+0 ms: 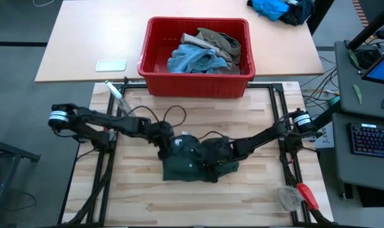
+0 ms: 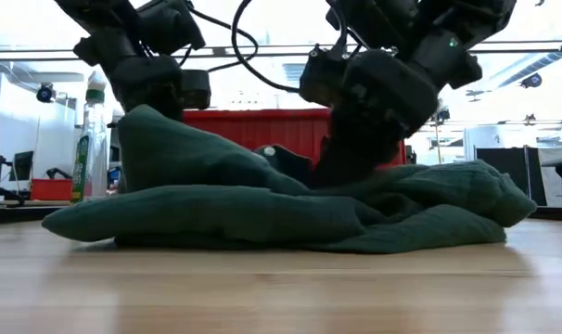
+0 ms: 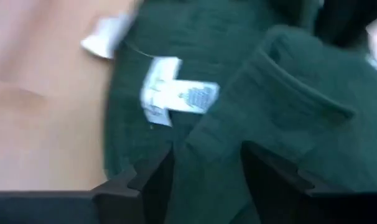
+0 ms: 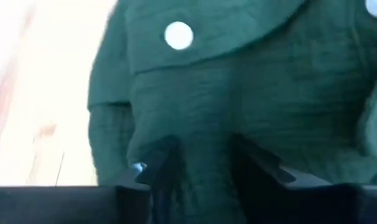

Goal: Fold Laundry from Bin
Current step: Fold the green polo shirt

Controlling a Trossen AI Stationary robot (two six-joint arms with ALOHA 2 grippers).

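Wood tabletop (image 1: 198,202) hides under green garment (image 1: 193,163); both tools hover partly open over folds, fingertips apart.

Even overhead light in the high view; the low view is backlit (bright ceiling glare), the dark green garment (image 2: 290,199) shadowed. Both wrist views are motion-blurred, and the wooden surface (image 4: 45,93) is washed out.
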